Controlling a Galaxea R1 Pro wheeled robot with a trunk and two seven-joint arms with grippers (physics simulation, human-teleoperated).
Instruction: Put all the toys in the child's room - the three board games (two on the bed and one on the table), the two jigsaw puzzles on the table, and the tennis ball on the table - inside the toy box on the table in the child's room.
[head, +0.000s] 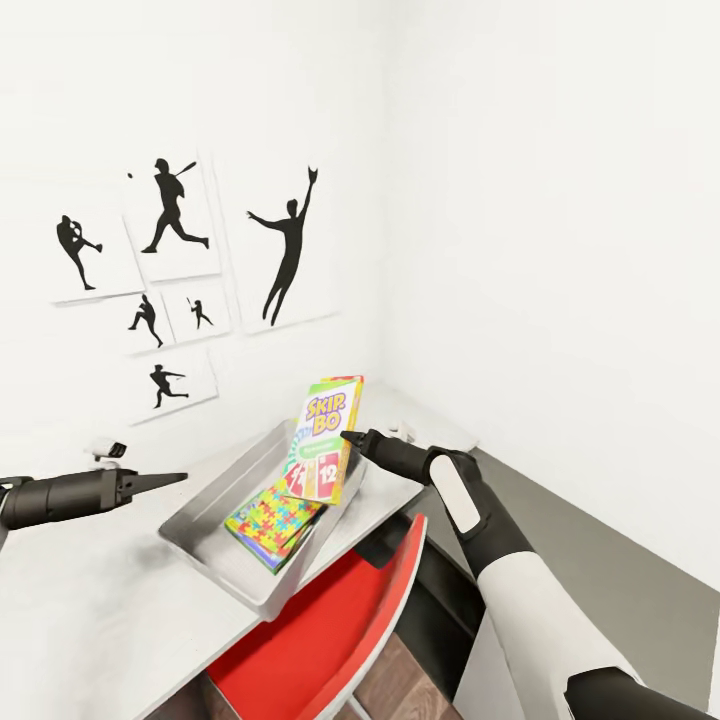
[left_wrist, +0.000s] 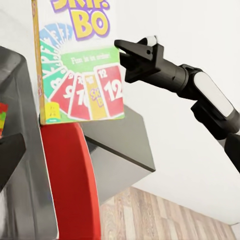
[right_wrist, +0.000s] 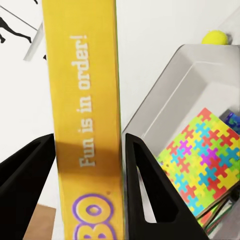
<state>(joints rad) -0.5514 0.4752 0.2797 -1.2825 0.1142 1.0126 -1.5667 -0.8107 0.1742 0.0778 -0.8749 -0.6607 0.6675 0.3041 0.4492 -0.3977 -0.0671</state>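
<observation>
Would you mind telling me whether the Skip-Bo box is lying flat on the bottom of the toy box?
No, the Skip-Bo box stands upright over the toy box, between the right gripper's fingers.

Hung on the white wall (head: 520, 200): black athlete silhouette prints (head: 175, 215). Stood below, tucked close: a red chair (head: 310, 640) on wooden floor (left_wrist: 160, 215).
</observation>
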